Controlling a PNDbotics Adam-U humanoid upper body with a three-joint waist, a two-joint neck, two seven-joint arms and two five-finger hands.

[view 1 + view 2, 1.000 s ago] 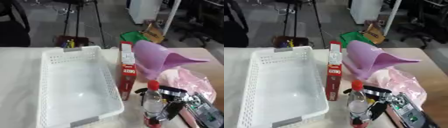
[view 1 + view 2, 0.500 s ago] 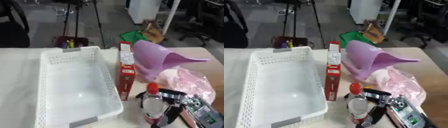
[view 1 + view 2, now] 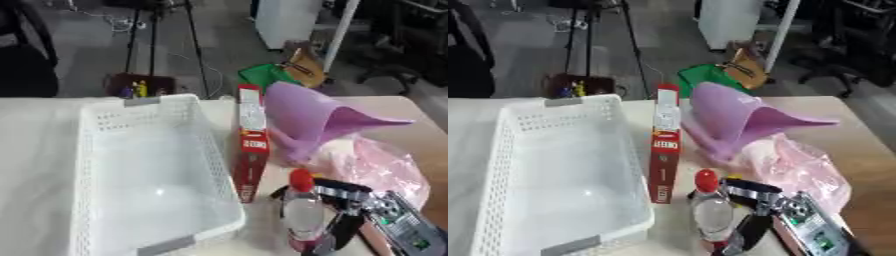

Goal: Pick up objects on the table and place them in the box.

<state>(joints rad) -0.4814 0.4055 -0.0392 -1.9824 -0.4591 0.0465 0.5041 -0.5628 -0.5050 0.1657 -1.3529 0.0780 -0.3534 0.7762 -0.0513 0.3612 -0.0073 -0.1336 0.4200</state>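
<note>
Red-capped clear bottle (image 3: 304, 214) stands upright, the right hand (image 3: 348, 210) curled round it, beside the empty white basket (image 3: 105, 150) on the counter (image 3: 35, 130).

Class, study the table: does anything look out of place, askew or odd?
Nothing is spilled or damaged. The red carton stands on its narrow edge, close beside the white basket, which holds nothing. The purple funnel lies on its side over a pink bag. The right hand grips the red-capped bottle.
</note>
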